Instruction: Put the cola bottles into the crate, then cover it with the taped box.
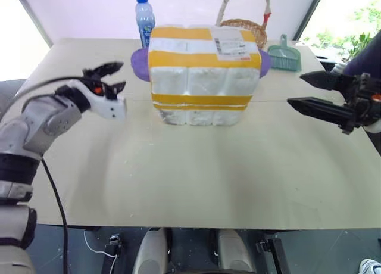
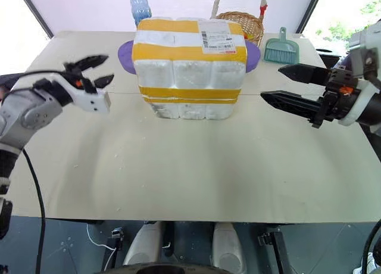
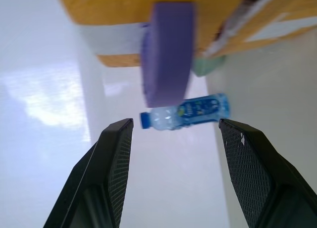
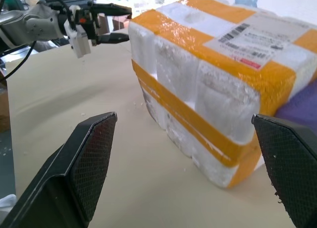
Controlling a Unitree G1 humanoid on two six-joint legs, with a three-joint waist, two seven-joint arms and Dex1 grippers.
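A taped box (image 1: 204, 74) stands on a table (image 1: 196, 184) between the left gripper (image 1: 112, 76) and right gripper (image 1: 306, 90), both with fingers apart and empty.

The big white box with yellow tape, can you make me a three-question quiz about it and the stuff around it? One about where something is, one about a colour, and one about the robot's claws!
1. Where does the taped box stand?
A. on the table, between the two grippers
B. inside the wicker basket
C. on the floor

2. What colour is the cap of the water bottle behind the box?
A. red
B. blue
C. green

3. How are the fingers of the right gripper?
A. shut on the box
B. shut on the small brush
C. open, holding nothing

Answers:
1 A: the box rests on the table, with the left gripper on one side and the right gripper on the other.
2 B: the cap on top of the bottle is blue.
3 C: its two black fingers stand wide apart, beside the box without touching it.
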